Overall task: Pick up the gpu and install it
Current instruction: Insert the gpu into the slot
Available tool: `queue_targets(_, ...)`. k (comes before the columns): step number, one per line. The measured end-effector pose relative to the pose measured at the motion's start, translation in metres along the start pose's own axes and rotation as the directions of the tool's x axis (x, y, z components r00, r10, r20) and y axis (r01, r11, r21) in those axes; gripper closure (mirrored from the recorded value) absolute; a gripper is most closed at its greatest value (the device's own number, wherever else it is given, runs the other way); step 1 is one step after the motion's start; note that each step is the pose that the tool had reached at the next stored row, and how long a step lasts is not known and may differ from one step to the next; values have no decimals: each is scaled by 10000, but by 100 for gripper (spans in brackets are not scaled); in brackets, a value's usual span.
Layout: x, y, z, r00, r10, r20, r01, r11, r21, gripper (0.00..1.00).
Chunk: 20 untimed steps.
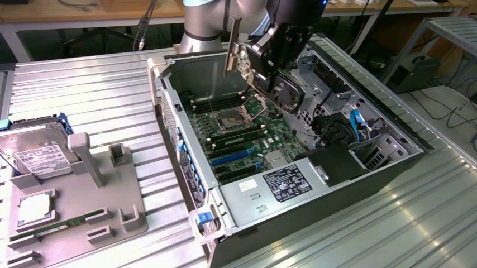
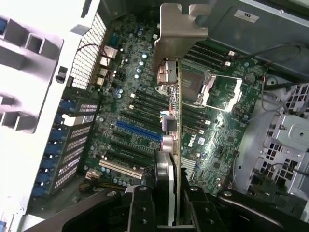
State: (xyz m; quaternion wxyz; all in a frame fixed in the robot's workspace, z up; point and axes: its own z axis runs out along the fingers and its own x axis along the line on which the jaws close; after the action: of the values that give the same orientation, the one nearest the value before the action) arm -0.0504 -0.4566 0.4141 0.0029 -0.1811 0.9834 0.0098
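My gripper (image 1: 274, 56) is shut on the gpu (image 1: 287, 89), a black card with a round fan, and holds it tilted in the air over the open computer case (image 1: 395, 111). The card's silvery bracket (image 1: 234, 47) points up near the case's rear wall. In the wrist view the gpu (image 2: 175, 121) is seen edge-on between my fingers (image 2: 141, 208), with its bracket (image 2: 181, 29) at the far end. Below it lies the green motherboard (image 2: 222, 125) with a blue expansion slot (image 2: 137, 131) and black slots beside it. The card hangs above the board and touches no slot.
A grey fixture (image 1: 82, 206) at the exterior view's left holds a silver hard drive (image 1: 41, 153) and a green memory stick (image 1: 44, 229). Inside the case are the CPU socket (image 1: 227, 118), blue cables (image 1: 356, 124) and a labelled metal box (image 1: 287, 184). Ribbed metal table (image 1: 89, 89) all around.
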Motion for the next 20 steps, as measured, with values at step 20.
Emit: queue_targets(20,0,0,0,9438,-3303,-54,3303,9439,-41,71)
